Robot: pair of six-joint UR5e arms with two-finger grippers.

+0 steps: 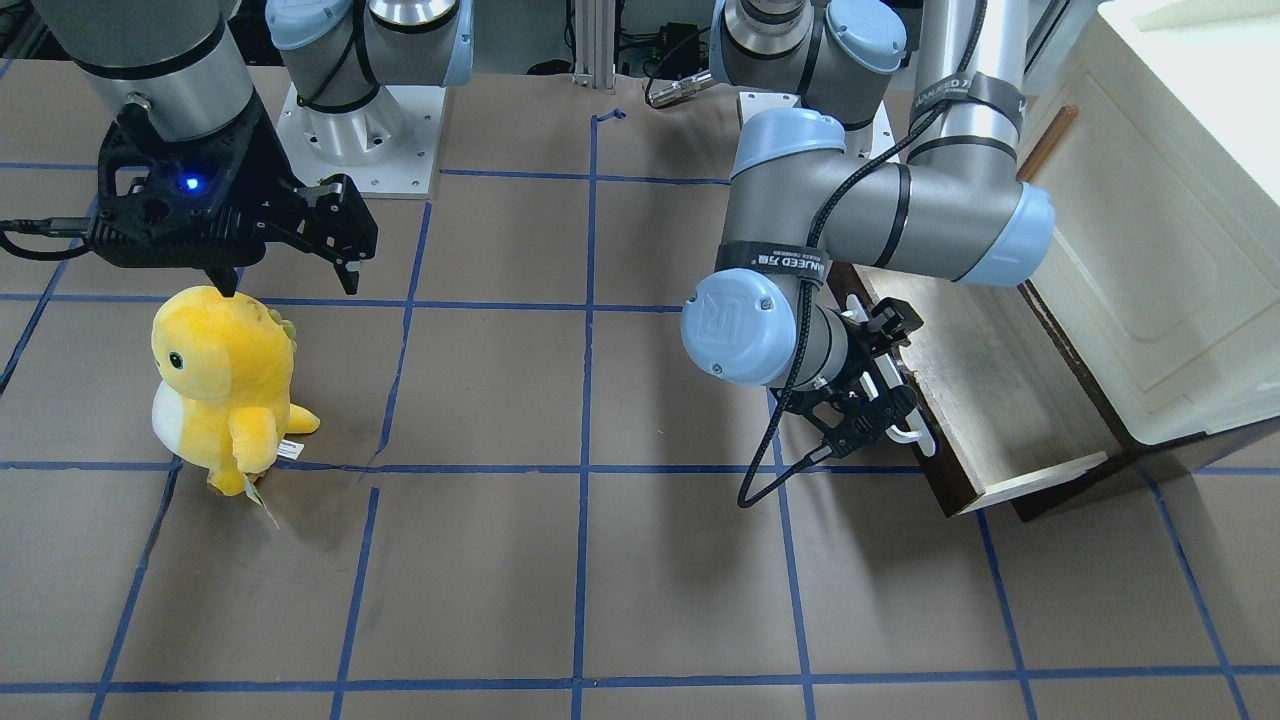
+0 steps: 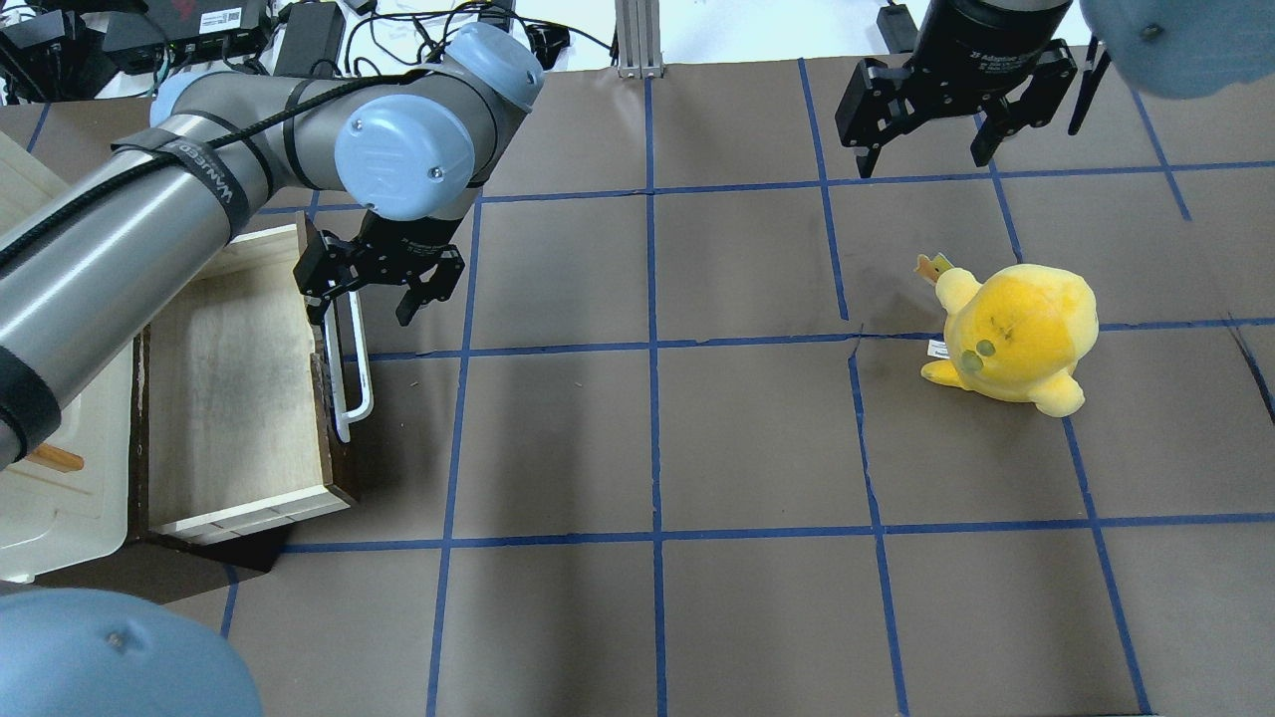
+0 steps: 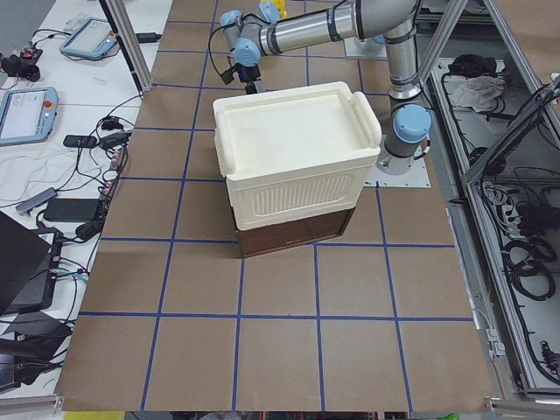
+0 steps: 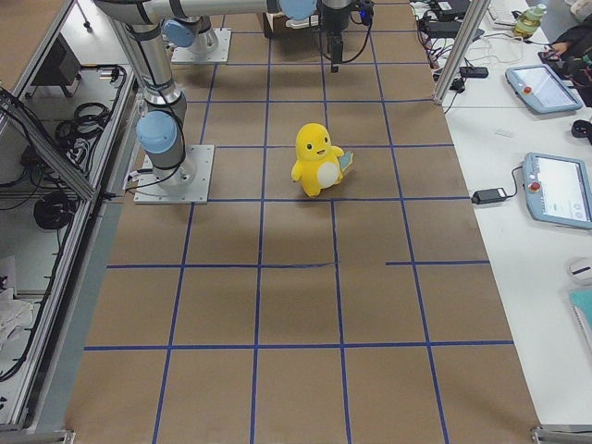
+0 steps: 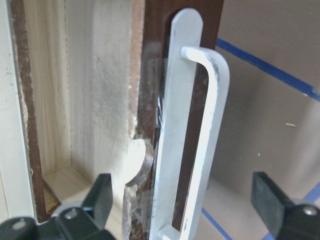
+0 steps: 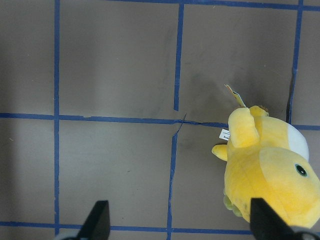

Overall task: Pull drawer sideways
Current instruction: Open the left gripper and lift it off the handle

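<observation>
Wide open, the left hand [image 2: 361, 311] hangs at the front of the drawer [image 2: 229, 388] and holds nothing. In the left wrist view one finger [image 5: 100, 192] is over the pale wood inside of the drawer. The other finger [image 5: 267, 192] is over the bare brown surface [image 2: 647, 438]. The dark brown front panel [image 5: 155, 50] and its long white handle [image 5: 212, 130] lie between the two fingers. I cannot tell if a finger touches the panel or the handle.

The drawer stands pulled out from the bottom of the cream-white cabinet [image 2: 60, 498], on the robot's left side of the surface. In the overhead view the left arm [image 2: 149, 209] crosses above the cabinet and covers one corner of the drawer.

On the other side, well apart from the drawer, a yellow plush toy [image 2: 1016, 334] stands upright on the surface, among the blue tape lines [image 2: 652, 344]. The right hand [image 2: 926, 159] hovers near the toy with its fingers spread wide. It holds nothing, and the toy is beside it, not between the fingers.
</observation>
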